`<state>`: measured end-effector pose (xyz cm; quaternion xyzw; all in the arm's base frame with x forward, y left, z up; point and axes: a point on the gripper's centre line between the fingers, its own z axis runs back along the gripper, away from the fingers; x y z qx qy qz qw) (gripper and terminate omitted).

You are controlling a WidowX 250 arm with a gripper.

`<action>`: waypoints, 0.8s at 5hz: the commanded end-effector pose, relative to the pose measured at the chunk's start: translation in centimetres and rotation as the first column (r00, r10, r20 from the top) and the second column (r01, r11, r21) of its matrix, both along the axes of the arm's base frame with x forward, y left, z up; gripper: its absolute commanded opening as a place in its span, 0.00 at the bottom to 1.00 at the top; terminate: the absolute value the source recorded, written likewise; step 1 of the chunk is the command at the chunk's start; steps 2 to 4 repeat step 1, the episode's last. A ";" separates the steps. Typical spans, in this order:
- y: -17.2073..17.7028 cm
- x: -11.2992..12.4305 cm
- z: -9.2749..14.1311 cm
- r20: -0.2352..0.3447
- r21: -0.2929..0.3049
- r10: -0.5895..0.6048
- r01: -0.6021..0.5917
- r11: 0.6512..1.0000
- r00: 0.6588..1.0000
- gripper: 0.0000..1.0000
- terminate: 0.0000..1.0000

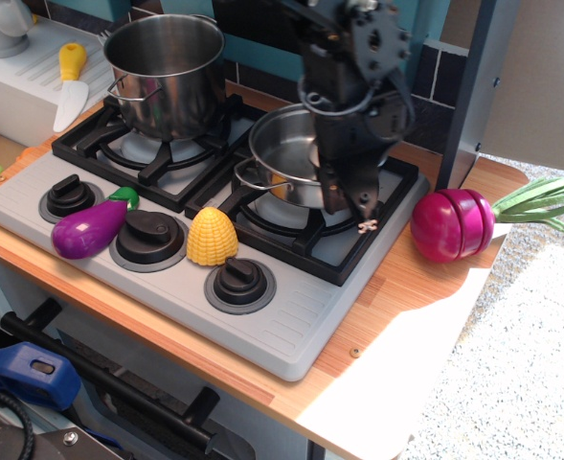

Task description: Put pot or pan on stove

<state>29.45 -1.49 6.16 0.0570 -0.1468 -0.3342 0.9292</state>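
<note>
The shallow steel pan [283, 153] is over the right black burner grate [312, 238] of the light grey toy stove [282, 324]. I cannot tell whether it rests on the grate or hangs just above it. My black gripper [344, 180] comes down from above and is shut on the pan's right rim, hiding that side. A thin wire loop handle shows on the pan's left side. The arm hides the back of the right burner.
A taller steel pot [167, 72] stands on the left burner. A purple toy eggplant [88, 230] and a yellow corn cob [212, 237] lie among the black knobs [239, 281]. A magenta radish [454, 223] lies on the wooden counter at the right. A toy knife [70, 84] lies at the back left.
</note>
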 end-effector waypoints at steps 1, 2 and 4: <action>0.5 0.5 0.5 0.034 -0.018 -0.010 0.010 1.000 0.999 1.00 1.00; 0.5 0.5 0.5 0.034 -0.018 -0.010 0.010 1.000 0.999 1.00 1.00; 0.5 0.5 0.5 0.034 -0.018 -0.010 0.010 1.000 0.999 1.00 1.00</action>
